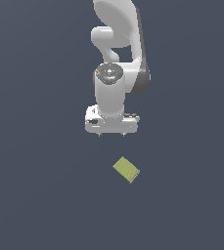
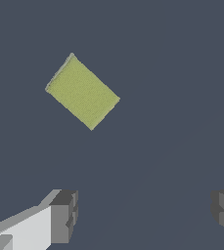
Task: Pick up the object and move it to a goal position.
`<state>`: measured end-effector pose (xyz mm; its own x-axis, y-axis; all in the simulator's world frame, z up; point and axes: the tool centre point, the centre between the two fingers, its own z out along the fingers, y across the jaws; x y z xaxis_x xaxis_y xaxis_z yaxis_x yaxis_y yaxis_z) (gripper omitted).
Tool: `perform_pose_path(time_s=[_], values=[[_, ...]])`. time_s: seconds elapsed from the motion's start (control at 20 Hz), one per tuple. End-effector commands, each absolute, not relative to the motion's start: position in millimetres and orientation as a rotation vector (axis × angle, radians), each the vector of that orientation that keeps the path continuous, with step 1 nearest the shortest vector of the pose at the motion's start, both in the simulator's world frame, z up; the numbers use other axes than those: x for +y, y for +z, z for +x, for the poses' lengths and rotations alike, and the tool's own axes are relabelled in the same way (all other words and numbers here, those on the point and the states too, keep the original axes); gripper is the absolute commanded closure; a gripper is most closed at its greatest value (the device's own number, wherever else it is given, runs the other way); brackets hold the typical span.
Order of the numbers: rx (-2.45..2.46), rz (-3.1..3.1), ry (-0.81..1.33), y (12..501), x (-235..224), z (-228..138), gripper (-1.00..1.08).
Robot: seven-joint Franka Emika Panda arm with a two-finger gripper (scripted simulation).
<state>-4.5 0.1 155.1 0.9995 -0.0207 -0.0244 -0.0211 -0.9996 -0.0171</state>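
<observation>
The object, a small flat yellow-green rectangular block (image 1: 126,169) with faint ridged lines, lies turned at an angle on the dark grey surface. It also shows in the wrist view (image 2: 82,92). My white gripper (image 1: 111,135) hangs above the surface, clear of the block, which lies nearer the camera and slightly toward the exterior view's right. In the wrist view the gripper (image 2: 143,212) is open and empty, with the two grey fingertips (image 2: 64,215) far apart and the block lying outside the gap between them.
A plain dark grey surface (image 1: 40,195) spreads around the block. The white arm (image 1: 116,44) rises behind the gripper. No goal marker shows.
</observation>
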Motion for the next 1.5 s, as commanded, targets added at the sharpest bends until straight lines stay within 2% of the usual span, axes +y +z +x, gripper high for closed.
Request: perform_pose_path(time_s=[0.0,0.4,0.85,1.45], values=[[0.033,-3.124,0.038,155.1,0.1,-4.5,-0.92],[-0.096,-3.133,0.023,156.9,27.4,0.6,-0.92],[-0.152,-3.132,0.023,153.5,29.5,5.5,-0.92],[-0.533,-3.097,0.019,126.9,43.1,38.0,-0.92]])
